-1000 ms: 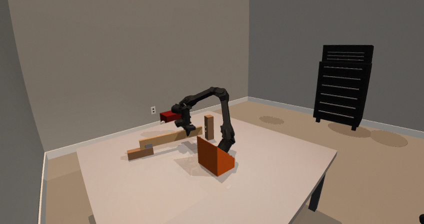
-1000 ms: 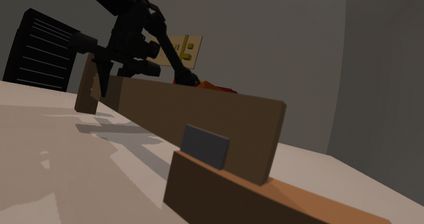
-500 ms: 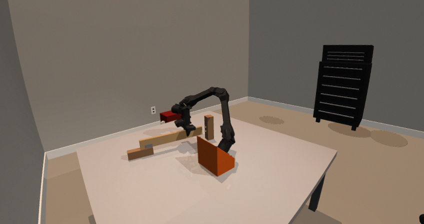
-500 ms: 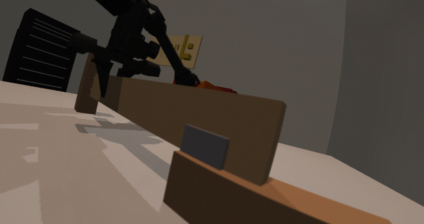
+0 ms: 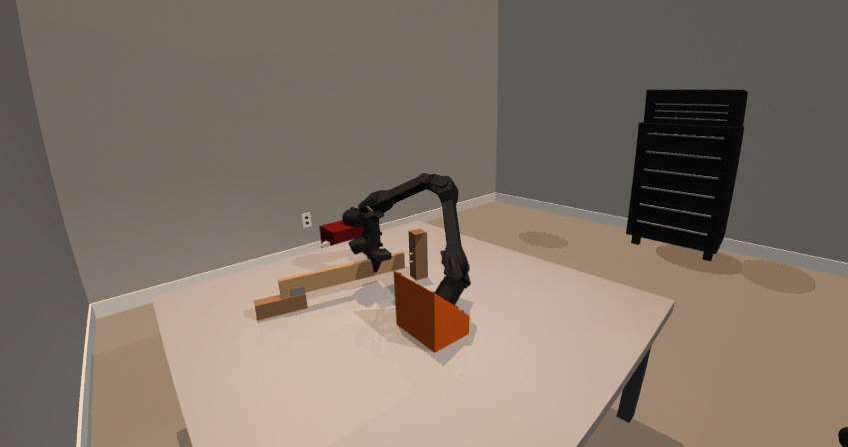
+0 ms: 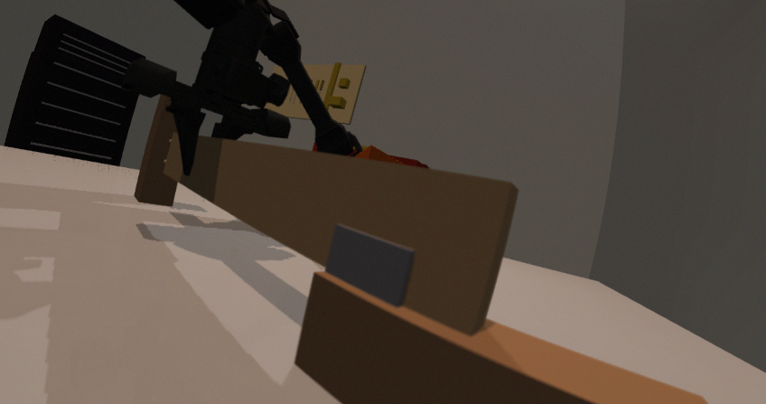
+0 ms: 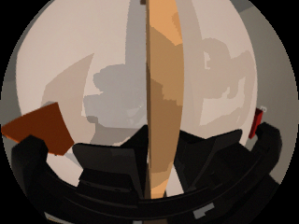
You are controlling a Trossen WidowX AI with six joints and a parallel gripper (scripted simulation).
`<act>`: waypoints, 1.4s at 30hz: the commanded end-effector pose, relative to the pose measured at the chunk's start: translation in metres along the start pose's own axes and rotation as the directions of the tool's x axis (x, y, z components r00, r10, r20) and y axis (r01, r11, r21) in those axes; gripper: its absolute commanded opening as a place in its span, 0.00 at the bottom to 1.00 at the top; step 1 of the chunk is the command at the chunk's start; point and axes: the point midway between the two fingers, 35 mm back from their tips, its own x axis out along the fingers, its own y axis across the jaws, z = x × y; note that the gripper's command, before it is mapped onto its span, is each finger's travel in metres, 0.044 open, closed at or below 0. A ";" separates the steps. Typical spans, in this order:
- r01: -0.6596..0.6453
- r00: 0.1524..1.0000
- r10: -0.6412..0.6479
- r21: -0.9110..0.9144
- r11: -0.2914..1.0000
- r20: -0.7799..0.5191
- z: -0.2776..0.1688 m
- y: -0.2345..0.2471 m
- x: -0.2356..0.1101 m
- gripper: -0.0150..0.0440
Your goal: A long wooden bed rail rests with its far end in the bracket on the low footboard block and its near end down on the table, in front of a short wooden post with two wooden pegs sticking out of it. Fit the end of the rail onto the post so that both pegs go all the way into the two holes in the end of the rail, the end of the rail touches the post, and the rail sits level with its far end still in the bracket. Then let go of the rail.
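1. The pale table fills the room's corner between grey walls, and every task piece sits toward its far left side.

2. A black tool chest stands on the floor by the right-hand wall, well apart from the work.

3. My black arm arches up from its foot behind the orange box and bends down over the rail.

4. The long wooden bed rail runs from the footboard block toward the post. In the top view its post end is raised off the table, and in the exterior view the board slopes slightly upward toward the post.

5. An orange box sits on the table in front of my arm's foot, near the post but apart from the rail.

6. The low footboard block lies at the rail's far end. In the exterior view the rail's end stands on the block behind the grey bracket.

7. The short wooden post stands upright just beside the rail's raised end. Whether the two touch I cannot tell from any view.

8. A red box lies beyond the table's far edge, behind my wrist.

9. My gripper pinches the rail near its post end, a finger on either face; in the wrist view the board's top edge runs straight up between the jaws.

10. Pale peg tips show as small specks at the gap between post and rail end in the exterior view.
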 end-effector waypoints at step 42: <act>0.006 1.000 -0.006 -0.002 1.000 0.005 0.001 0.000 -0.001 0.25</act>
